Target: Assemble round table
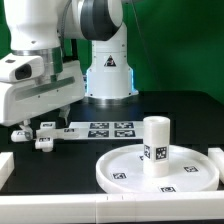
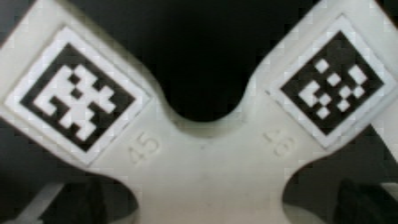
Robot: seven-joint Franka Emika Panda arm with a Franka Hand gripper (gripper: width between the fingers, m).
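standing on rimmed round disc [image 1: 115, 160]: smooth cyl leg [image 1: 155, 145]

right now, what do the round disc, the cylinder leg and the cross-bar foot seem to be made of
round disc: likely rigid white plastic, matte, with a moulded raised rim.
cylinder leg: same white plastic by its look, smooth and evenly coloured.
cross-bar foot: probably plastic too; rounded edges and faint pressed marks in the wrist view.
tags: flat black-and-white print, sticker or ink unclear.

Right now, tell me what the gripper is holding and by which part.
Nothing is held. The gripper stands open above the cross-bar foot, with its jaws not closed on it.
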